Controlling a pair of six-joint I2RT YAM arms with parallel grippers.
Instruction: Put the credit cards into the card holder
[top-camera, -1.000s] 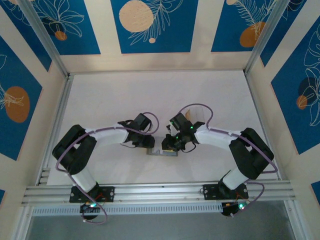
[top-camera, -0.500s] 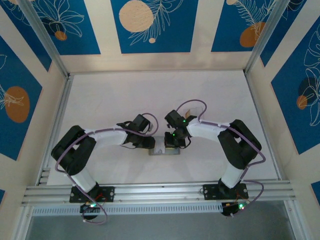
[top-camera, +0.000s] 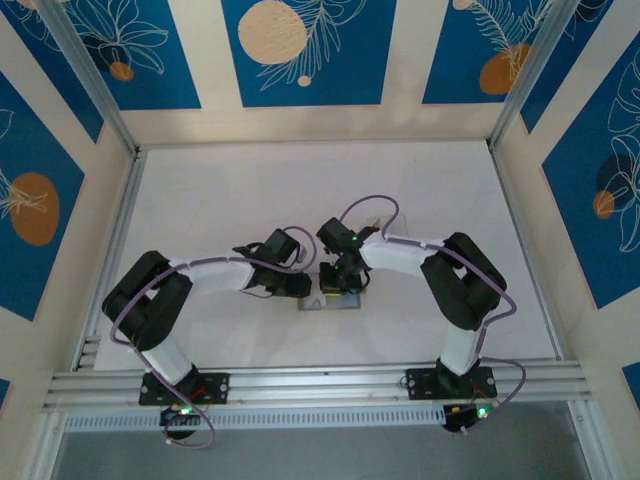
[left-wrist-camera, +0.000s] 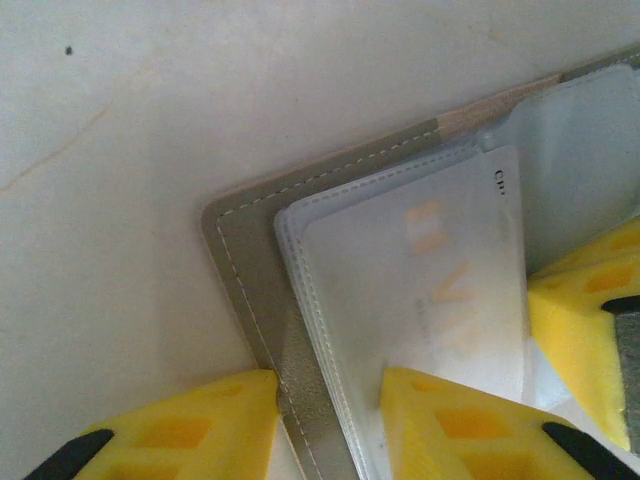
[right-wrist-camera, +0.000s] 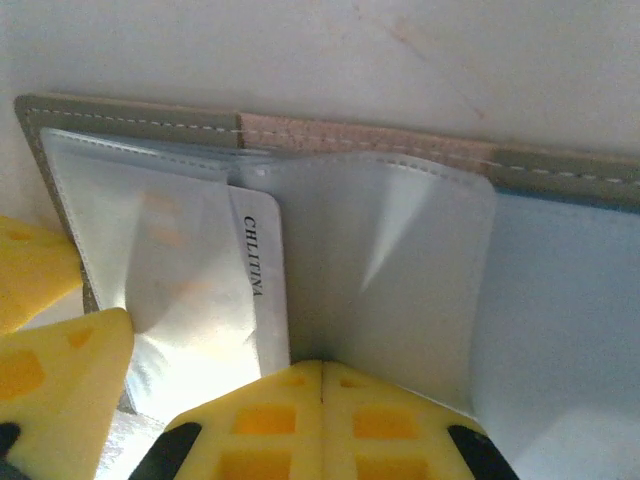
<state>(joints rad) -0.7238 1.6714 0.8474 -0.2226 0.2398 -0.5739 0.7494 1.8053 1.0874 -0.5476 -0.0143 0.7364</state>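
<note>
Your card holder (left-wrist-camera: 250, 280) lies open near the middle of the near edge of the tabletop (top-camera: 250, 190). Your left claw (left-wrist-camera: 325, 430) stands partly open astride its left border, one finger on the sleeved pale card (left-wrist-camera: 440, 270). Your right claw (right-wrist-camera: 322, 400) is closed, tips on a clear sleeve (right-wrist-camera: 400, 250).

The tabletop (top-camera: 250, 190) in front of me is pale, nearly white, with faint scratches and one dark speck (left-wrist-camera: 68, 50) at the upper left of my left wrist view. The card holder (top-camera: 322, 305) lies open on it, low centre from above, its grey stitched border flat against the surface.
</note>
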